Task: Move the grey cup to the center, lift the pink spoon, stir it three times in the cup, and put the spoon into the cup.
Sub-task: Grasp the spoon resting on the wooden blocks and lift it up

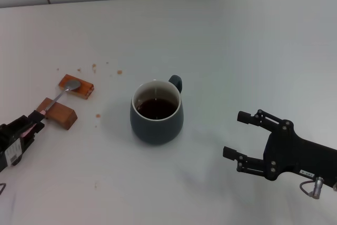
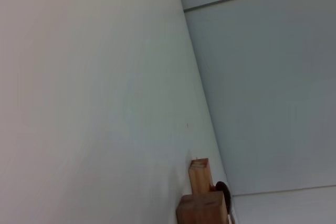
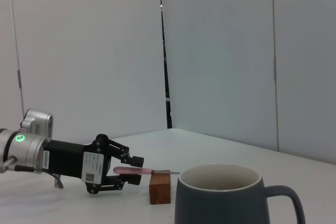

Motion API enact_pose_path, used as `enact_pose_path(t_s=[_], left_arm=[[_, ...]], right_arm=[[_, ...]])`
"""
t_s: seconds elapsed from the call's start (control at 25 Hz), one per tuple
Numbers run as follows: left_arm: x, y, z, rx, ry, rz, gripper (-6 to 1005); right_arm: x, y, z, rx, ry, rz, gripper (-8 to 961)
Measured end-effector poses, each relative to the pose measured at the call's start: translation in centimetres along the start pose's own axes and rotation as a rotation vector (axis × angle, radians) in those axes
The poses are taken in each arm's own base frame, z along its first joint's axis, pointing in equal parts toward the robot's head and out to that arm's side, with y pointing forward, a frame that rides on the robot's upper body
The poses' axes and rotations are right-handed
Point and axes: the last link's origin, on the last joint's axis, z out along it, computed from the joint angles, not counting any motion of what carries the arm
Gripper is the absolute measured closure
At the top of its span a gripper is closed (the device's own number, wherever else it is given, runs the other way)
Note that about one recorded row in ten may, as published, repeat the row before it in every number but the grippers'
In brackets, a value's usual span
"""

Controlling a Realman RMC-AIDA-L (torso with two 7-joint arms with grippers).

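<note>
The left gripper (image 1: 32, 124) is sitting at the pink end of the pink spoon (image 1: 59, 98), jaws spread with one finger above the handle and one below it. From the right wrist view the handle sits right in that gap, but I can't say they've pinched it yet, so I'd call it open and straddling. The spoon runs away from those fingers toward the back and a bit toward the middle, handle propped over the near wooden block (image 1: 59, 113), metal neck bridging the gap, and the little silver bowl resting on the far wooden block (image 1: 77, 87). So its long axis points pretty much straight out of the grip, which is what the lift depends on. Some brown crumbs (image 1: 95, 67) lie scattered past the blocks. The grey cup (image 1: 157, 111) is already about mid-table with dark liquid in it, handle pointing to the back, off to the spoon's right. The right gripper (image 1: 241, 136) is on the far side of the cup, fingers apart and holding nothing, so the left arm's clearly the nearer one for the spoon.
</note>
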Motion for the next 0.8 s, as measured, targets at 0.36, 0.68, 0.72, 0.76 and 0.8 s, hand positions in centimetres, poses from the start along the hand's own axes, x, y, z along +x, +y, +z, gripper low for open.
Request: enact_pose_path(t_s=[0.36,0.68,0.72,0.76,0.8], left_arm=[[0.0,0.1,0.0,-0.007,0.001,0.018,782],[0.3,1.1,0.2,-0.060,-0.006,0.103,857],[0.5,1.5,0.4,-0.076,-0.014,0.130,858],[0.9,1.9,0.6,-0.089,-0.027,0.162,859],[1.4,2.6,1.0,-0.107,-0.045,0.200,859]], right_arm=[[0.0,0.1,0.0,-0.005,0.001,0.000,113],[0.1,0.1,-0.1,-0.006,0.002,0.001,113],[0.1,0.1,-0.1,-0.006,0.002,0.002,113],[0.1,0.1,-0.1,-0.005,0.002,0.002,113],[0.1,0.2,-0.1,-0.005,0.002,0.002,113]])
